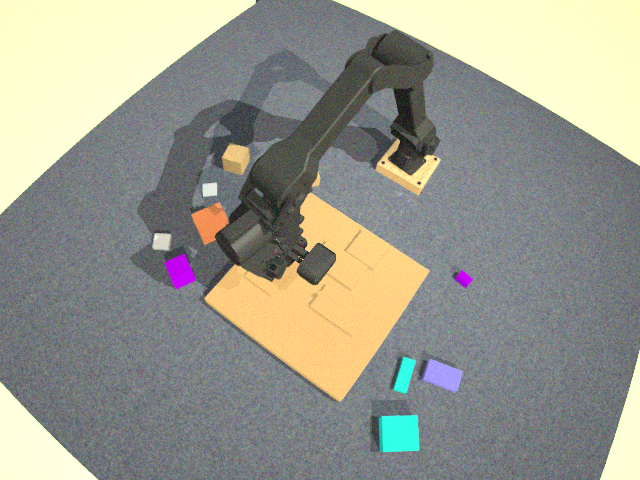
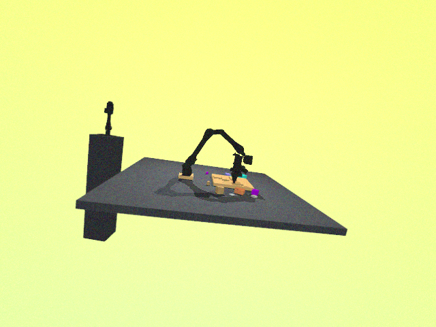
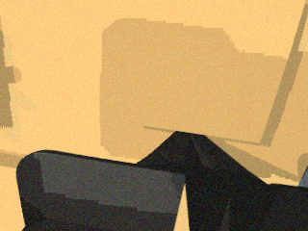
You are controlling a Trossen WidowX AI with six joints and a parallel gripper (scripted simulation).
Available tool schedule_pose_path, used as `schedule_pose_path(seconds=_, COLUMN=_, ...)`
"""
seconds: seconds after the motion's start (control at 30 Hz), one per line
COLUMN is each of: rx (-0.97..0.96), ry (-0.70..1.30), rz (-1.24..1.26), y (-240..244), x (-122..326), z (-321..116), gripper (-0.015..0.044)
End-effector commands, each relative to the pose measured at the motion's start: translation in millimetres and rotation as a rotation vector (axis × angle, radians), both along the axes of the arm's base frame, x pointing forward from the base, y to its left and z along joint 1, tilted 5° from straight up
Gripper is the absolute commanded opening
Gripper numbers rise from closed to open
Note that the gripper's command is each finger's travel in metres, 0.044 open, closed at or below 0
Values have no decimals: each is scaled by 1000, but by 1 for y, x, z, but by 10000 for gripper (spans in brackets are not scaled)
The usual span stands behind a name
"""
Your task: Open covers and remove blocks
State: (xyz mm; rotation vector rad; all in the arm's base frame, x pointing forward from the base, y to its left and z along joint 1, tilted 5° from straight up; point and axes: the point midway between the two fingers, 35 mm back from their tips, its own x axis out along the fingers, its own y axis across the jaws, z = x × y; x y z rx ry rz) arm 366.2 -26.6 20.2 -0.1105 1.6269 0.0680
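The tan puzzle board lies flat on the table. Its covers are the same tan and show mainly by thin edge shadows. One cover lies towards the arm's base, another near the middle. A panel with a shadowed corner lies just beyond the fingertips in the wrist view. How far each cover stands open cannot be told. My gripper is shut and empty, tips down, low over or on the board; contact is unclear. The arm hides part of the board in the top view.
Beside the board are an orange block, purple block, wooden cube, two pale pieces, a teal cube, teal bar, violet block and small purple block. Which came from wells is unclear.
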Motion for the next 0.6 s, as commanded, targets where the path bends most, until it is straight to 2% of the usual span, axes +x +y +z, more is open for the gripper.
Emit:
schedule_pose_path(seconds=0.0, rx=3, ry=-12, rz=-4, y=1, x=8, z=3, gripper=0)
schedule_pose_path(seconds=0.57, rx=3, ry=-14, rz=-4, y=2, x=26, z=3, gripper=0)
